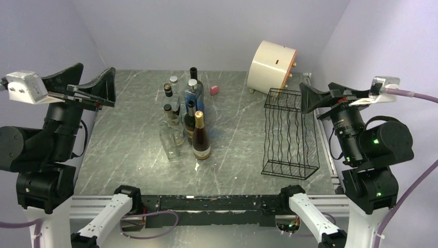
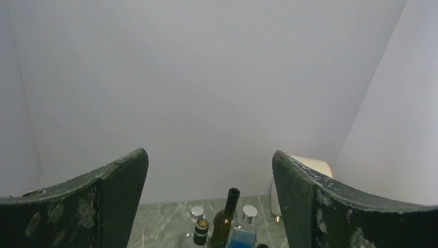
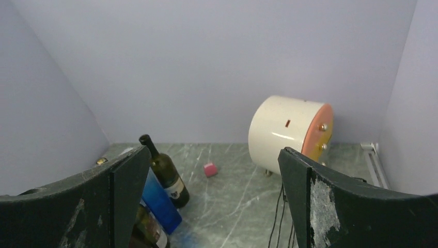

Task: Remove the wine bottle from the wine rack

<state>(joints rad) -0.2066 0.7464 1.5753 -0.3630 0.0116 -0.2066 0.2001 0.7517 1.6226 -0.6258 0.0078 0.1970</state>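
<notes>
The black wire wine rack (image 1: 289, 135) stands on the right of the table, and I see no bottle in it. Its wires show in the right wrist view (image 3: 281, 217). Several bottles stand upright in a cluster (image 1: 186, 121) at mid-table, left of the rack. Among them are a gold-capped labelled wine bottle (image 1: 201, 138) and a dark green one (image 3: 168, 173), which also shows in the left wrist view (image 2: 225, 217). My left gripper (image 1: 97, 71) (image 2: 209, 155) is open and empty, raised at the left edge. My right gripper (image 1: 310, 97) (image 3: 213, 151) is open and empty, raised beside the rack's far right corner.
A cream cylindrical drum (image 1: 271, 67) (image 3: 286, 132) lies at the back right behind the rack. A small pink block (image 1: 214, 90) (image 3: 209, 169) lies near the back. A blue flat bottle (image 3: 157, 199) stands within the cluster. Walls close in on three sides.
</notes>
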